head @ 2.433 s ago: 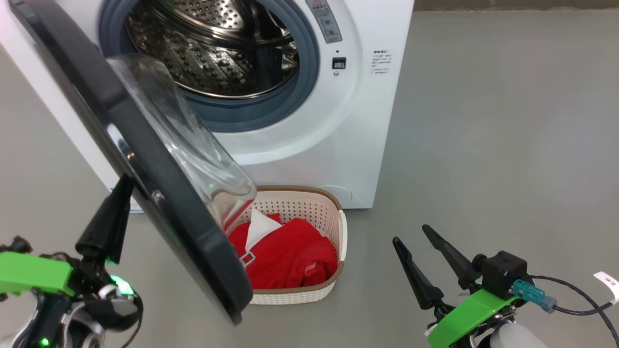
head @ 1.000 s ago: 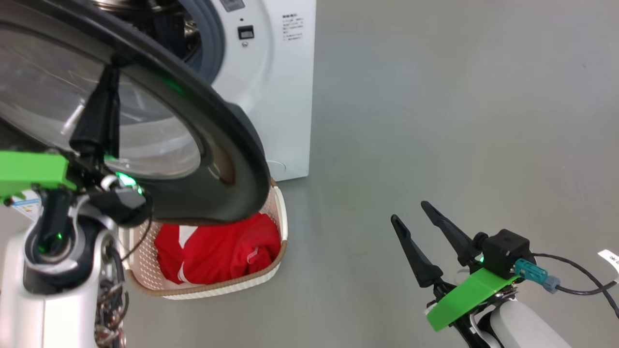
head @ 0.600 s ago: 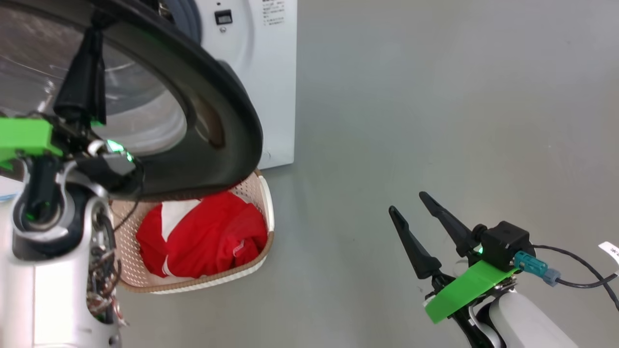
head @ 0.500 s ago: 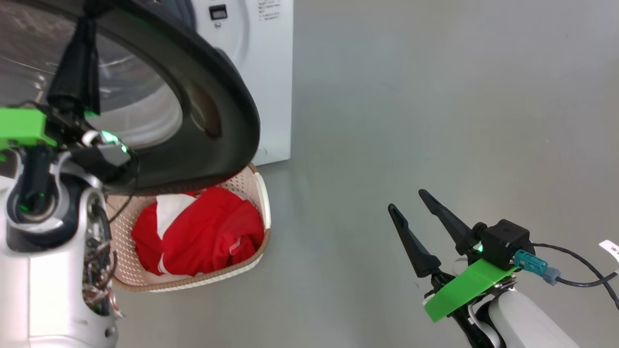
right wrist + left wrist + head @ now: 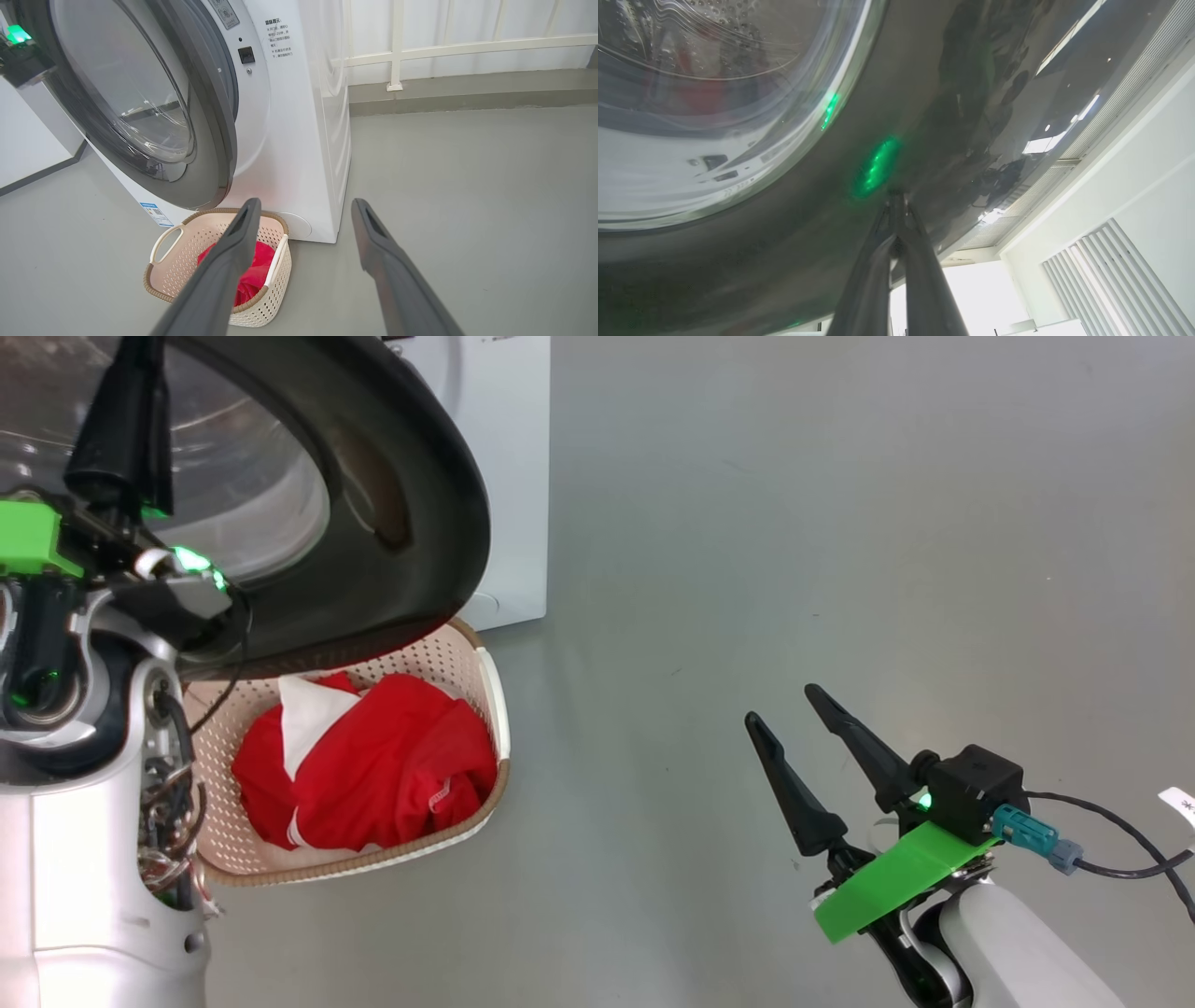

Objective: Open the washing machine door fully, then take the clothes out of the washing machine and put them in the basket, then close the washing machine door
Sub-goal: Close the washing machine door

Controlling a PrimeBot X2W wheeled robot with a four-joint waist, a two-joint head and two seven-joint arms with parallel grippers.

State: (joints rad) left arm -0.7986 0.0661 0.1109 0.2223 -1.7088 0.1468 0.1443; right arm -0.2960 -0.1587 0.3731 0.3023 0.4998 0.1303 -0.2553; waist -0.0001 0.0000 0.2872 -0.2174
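Door (image 5: 425, 476) ajar, red clothes (image 5: 373, 775) in the basket (image 5: 492, 695)
Left claw (image 5: 896, 198) pinched closed, tips against the door's black rim; right claw (image 5: 782, 705) spread wide, holding nothing

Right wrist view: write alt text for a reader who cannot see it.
The washing machine door stands ajar on the white washing machine. Below, the basket on the floor holds the red clothes; the open right gripper is in front.

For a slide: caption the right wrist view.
Door partly closed above the basket of red clothes; right hand open.
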